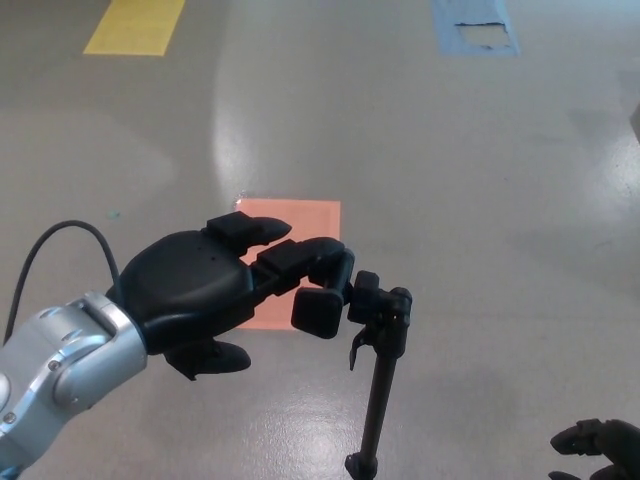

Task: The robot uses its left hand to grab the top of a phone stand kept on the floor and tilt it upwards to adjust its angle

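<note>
Glossy grey floor (pixel 480 180), glare streaking across it, an orange patch (pixel 300 225) mid-scene, yellow (pixel 135 25) and blue (pixel 478 28) marks far off. The left hand (pixel 215 285) has its open fingers at the phone stand (pixel 375 330) top, near centre. The right hand (pixel 598 448) peeks in near right; its fingers can't be read.

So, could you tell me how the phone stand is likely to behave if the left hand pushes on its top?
The phone stand looks top-heavy: a thin black pole under a bulkier clamp head, so it may tip easily. Its pole appears rigid, not floppy. The head probably pivots at the joint, so the left hand, fingers at the cradle, might tilt it alone. The glossy floor could let it slide.
</note>
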